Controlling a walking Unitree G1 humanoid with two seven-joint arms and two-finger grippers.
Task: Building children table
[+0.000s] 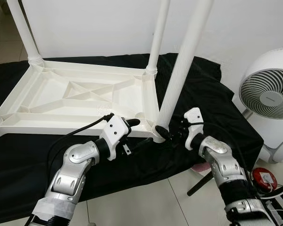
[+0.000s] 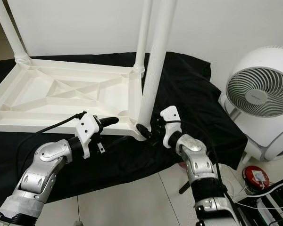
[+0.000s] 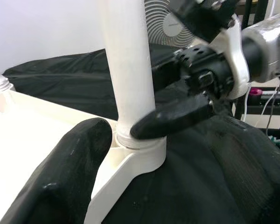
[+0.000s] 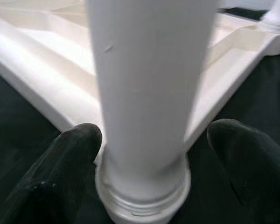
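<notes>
We see the white ribbed tabletop (image 1: 80,94) upside down on black cloth (image 1: 203,89), right hand (image 1: 167,133) spread around its near leg (image 1: 181,70), left hand (image 1: 132,125) apart beside it.

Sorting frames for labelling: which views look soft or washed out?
Head views: sharp, evenly lit, white wall bright. Left wrist view: near finger blurred. Right wrist view: table leg soft and pale, near fingers out of focus.

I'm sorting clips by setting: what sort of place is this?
Probably a room in a home: an upturned white plastic table lies on a black cloth over a tiled floor, with a white fan beside a plain wall.
</notes>
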